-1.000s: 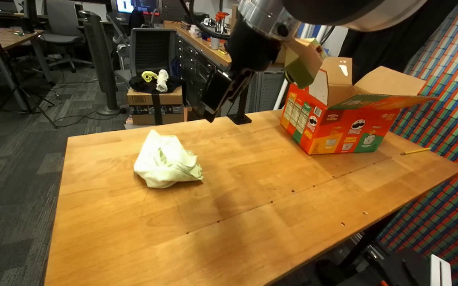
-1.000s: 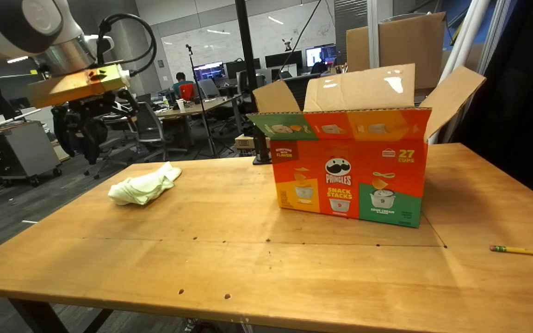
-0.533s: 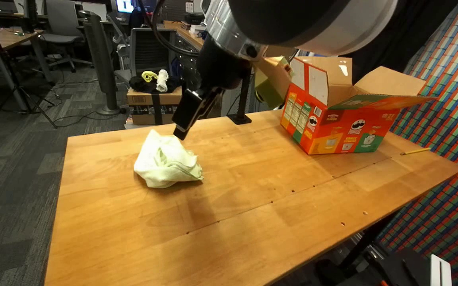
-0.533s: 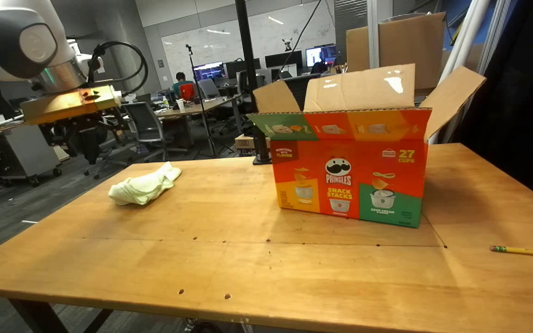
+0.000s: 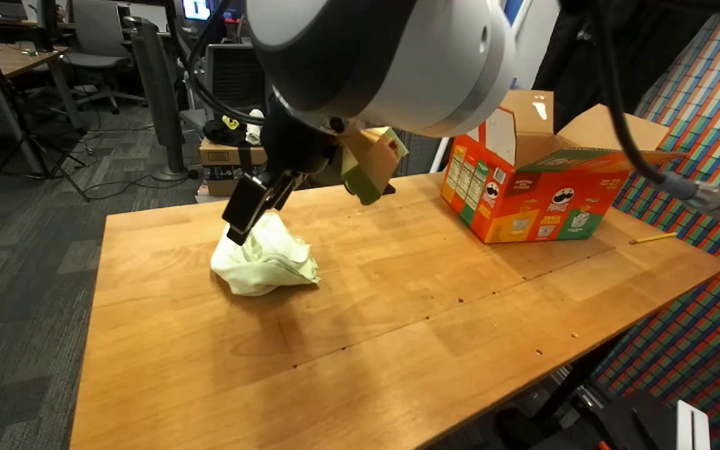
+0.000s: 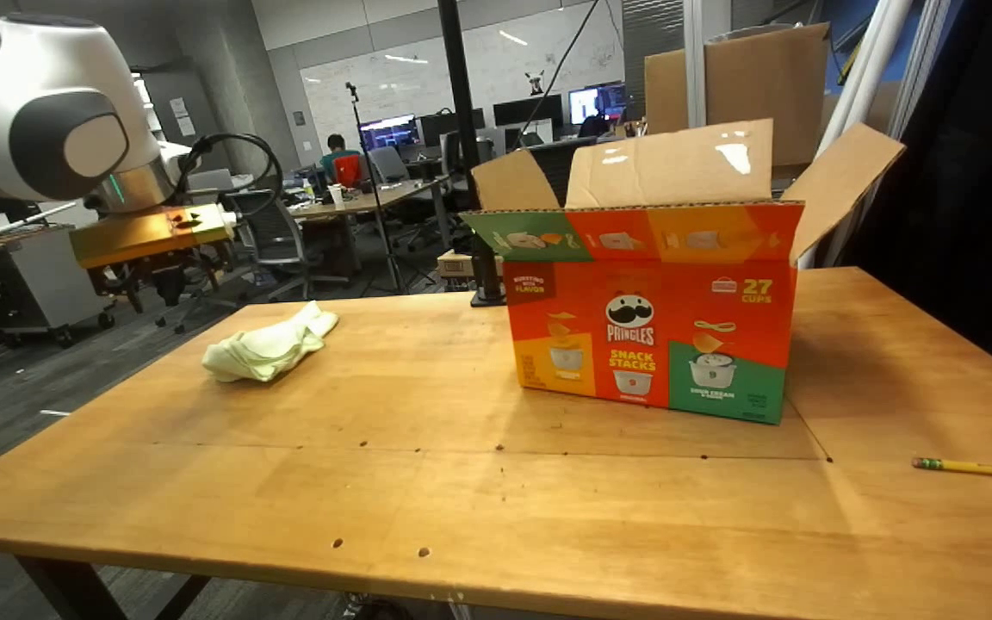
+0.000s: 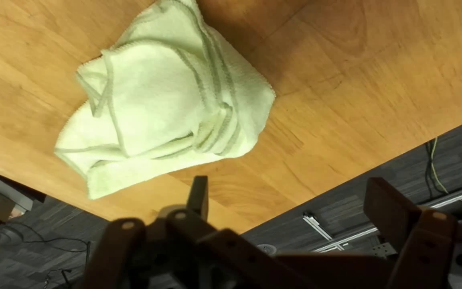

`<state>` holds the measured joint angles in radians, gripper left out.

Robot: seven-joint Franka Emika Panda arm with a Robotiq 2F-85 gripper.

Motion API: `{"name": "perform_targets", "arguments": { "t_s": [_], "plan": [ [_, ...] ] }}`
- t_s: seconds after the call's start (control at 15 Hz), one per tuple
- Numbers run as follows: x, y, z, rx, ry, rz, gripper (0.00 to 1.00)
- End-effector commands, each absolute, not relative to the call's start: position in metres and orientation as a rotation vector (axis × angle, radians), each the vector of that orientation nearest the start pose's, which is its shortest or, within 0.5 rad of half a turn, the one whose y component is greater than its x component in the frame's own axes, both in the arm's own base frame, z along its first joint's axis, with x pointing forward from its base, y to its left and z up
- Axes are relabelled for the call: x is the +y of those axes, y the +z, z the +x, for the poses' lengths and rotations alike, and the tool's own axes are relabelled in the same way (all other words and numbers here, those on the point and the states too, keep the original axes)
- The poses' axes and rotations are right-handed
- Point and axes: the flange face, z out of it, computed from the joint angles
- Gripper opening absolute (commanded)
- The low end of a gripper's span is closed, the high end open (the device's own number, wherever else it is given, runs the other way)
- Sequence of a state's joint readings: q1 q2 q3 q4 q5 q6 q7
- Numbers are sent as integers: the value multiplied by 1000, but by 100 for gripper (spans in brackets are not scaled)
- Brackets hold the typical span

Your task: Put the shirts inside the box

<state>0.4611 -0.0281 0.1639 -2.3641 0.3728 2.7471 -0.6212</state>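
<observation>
Wrist view: the cloth (image 7: 155,96) lies crumpled on the table (image 7: 355,92), out ahead of the gripper (image 7: 291,198) and mostly to its left as seen there. The jaws stand wide, and wood, the table's edge and floor (image 7: 279,226) show through the gap. The cloth sits outside that gap, its edge just beyond the nearer finger (image 7: 199,196), with a strip of wood showing between them. In an exterior view a black finger (image 5: 246,209) crosses in front of the cloth's upper part. In an exterior view the arm (image 6: 61,125) holds the gripper higher than the cloth and apart from it. In both exterior views the box (image 6: 651,301) stands upright, flaps spread, well apart from the cloth; a pencil (image 6: 978,468) lies near the box.
</observation>
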Motion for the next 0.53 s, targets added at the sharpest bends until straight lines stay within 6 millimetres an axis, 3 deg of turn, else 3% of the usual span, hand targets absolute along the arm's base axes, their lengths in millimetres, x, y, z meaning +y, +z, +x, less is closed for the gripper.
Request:
{"name": "perform_targets", "arguments": {
  "t_s": [0.0, 0.47],
  "plan": [
    [304, 352, 464, -1306, -603, -2539, 100],
    [276, 296, 503, -1285, -568, -2569, 100]
  ]
}}
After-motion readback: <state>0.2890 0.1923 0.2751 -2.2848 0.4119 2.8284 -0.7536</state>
